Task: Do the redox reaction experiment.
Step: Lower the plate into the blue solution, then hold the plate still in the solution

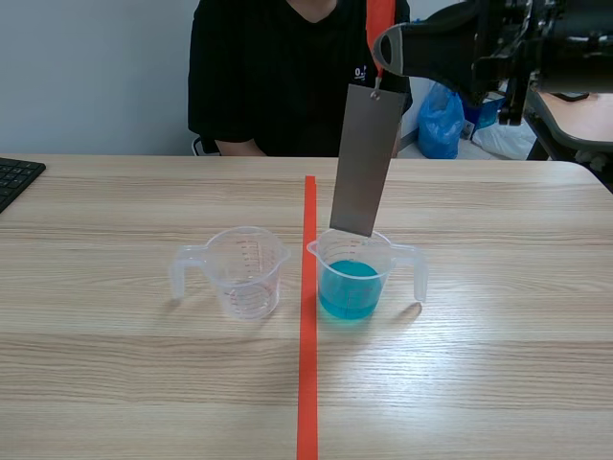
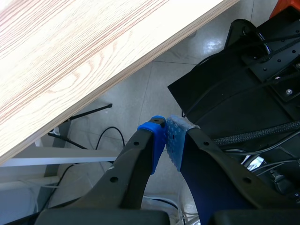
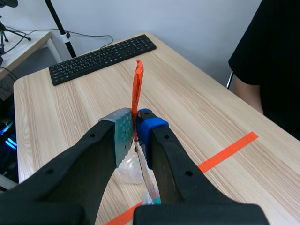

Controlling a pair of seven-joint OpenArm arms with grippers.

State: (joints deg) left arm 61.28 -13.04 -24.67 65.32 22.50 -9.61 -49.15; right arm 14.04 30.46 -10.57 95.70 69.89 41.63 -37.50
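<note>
While the orange tab [image 3: 137, 89] is pinched in the right claw [image 3: 136, 135], the metal plate [image 1: 367, 158] is hung directly below, long axis near vertical, lower edge at the mouth of the blue-liquid cup [image 1: 356, 283]; a straight descent is judged sufficient. The left claw [image 2: 166, 140] is pressed together, empty.

1. Right pincer [image 3: 136, 126], low centre of the frame, clamped on an upright orange strip [image 3: 137, 89]
2. Metal sheet [image 3: 146, 180] hangs below the strip
3. Black keyboard [image 3: 103, 58] upper left on the surface [image 3: 187, 103]
4. Person in black [image 3: 272, 61], upper right
</note>
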